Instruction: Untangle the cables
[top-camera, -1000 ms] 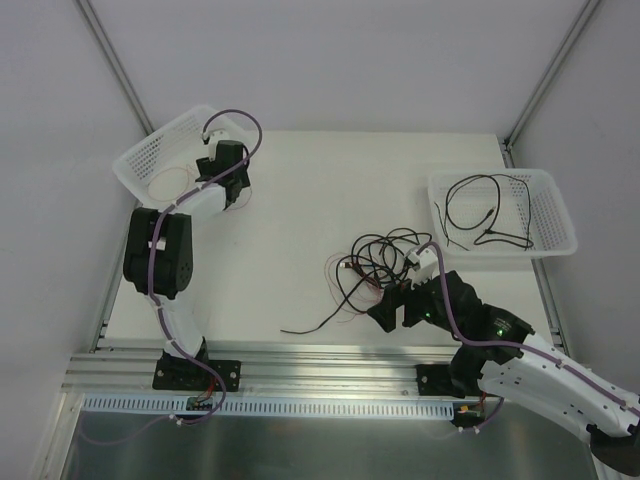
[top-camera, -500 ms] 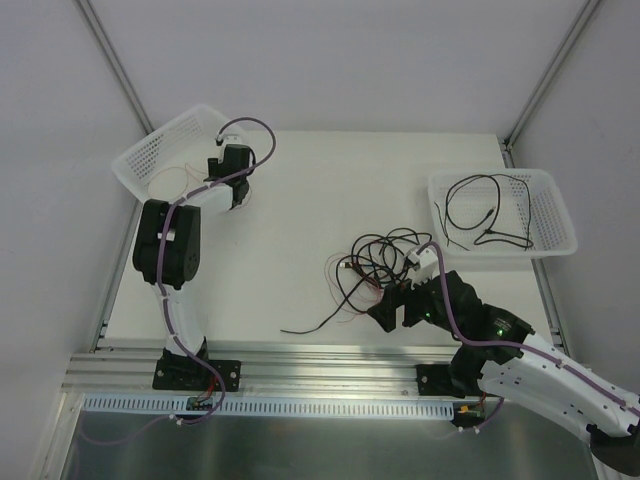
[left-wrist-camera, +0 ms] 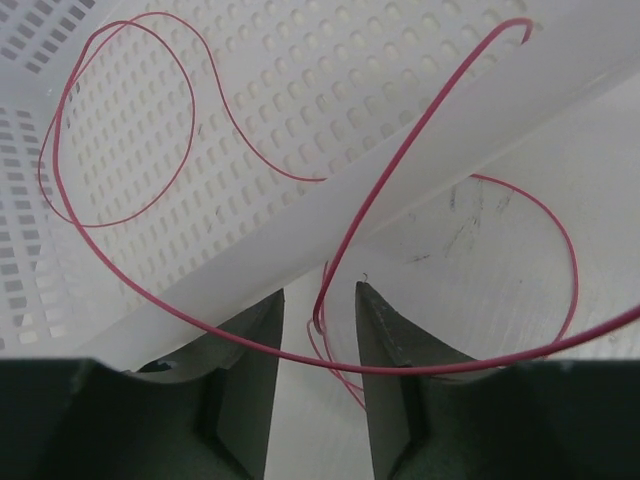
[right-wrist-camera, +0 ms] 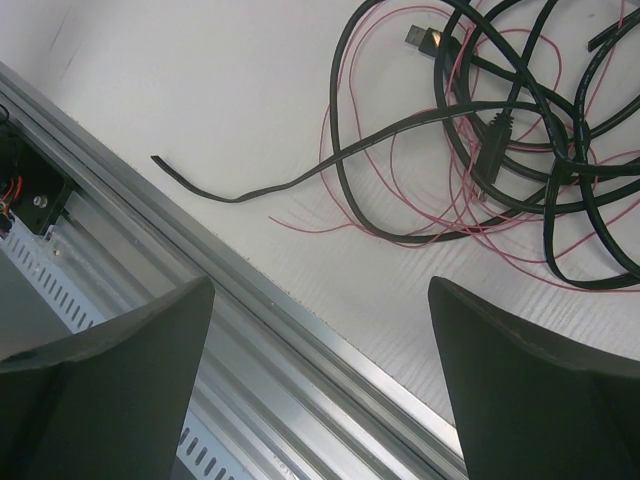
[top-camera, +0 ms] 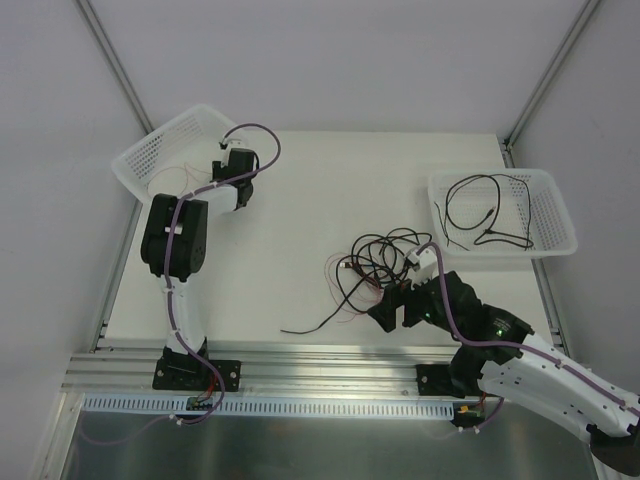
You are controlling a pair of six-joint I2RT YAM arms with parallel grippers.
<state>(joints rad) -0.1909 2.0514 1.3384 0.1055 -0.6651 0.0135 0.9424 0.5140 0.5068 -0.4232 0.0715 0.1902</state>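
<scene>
**Left arm draws off from the basket; the knot has not moved**

The white table (top-camera: 300,200) sits between pale walls, with an aluminium rail (top-camera: 300,365) along its near edge. Over the last second, only the left arm has moved. Its elbow has swung up and inward, and its wrist has shifted a little away from the left basket (top-camera: 140,160) toward the open table.

In the wrist view, the left gripper (left-wrist-camera: 318,297) has its jaws narrowly apart. A red wire (left-wrist-camera: 400,140) runs down between them, but the gap is plainly wider than the wire, so we judge it is not clamped. That wire loops inside the basket, crosses the rim, and trails onto the table just beside it.

The right gripper (right-wrist-camera: 320,300) has not stirred. Its jaws stand wide apart with nothing in them, hovering at the near side of the tangle (top-camera: 375,262). The tangle lies on the table right of centre, with black cables and thin red wires still crossing one another. A few black cables (top-camera: 485,215) already lie in the right basket (top-camera: 555,215).

We read this as the left gripper closing to grasp the red wire: one red wire is separated, though part of it hangs outside the basket. Most of the work remains in the knot under the right arm, and a black strand straying toward the rail looks like the easiest one to pick.
</scene>
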